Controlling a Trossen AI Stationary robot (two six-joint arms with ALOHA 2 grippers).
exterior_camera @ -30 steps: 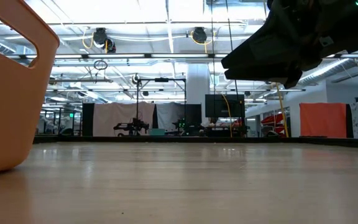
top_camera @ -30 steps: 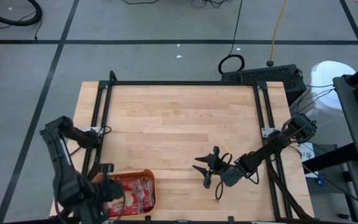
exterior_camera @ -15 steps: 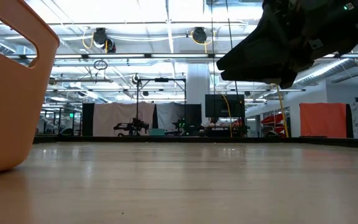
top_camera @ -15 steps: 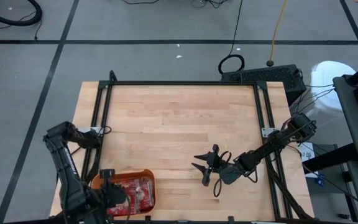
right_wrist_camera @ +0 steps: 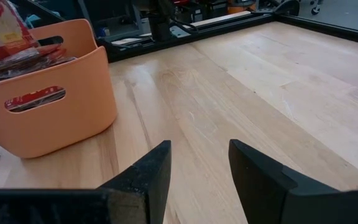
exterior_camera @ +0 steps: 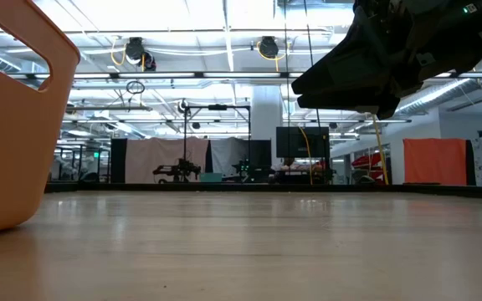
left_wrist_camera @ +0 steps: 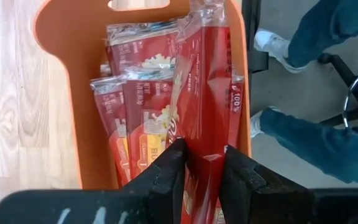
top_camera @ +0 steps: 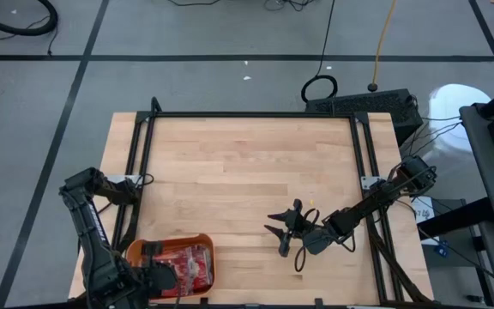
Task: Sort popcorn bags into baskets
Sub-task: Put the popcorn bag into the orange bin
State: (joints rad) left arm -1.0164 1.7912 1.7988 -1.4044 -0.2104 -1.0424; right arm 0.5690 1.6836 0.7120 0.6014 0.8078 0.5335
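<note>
The last bag is going into the basket, which sits at the table's 7 o'clock corner, full of red bags. The left gripper pinches this bag upright, fingers nearly closed on its edge. Next, it likely needs to release and lift clear. The right gripper, near 5 o'clock, hovers spread and empty.

We see bright, even overhead light; ceiling lights glare in the low view, the counter reflecting softly.
</note>
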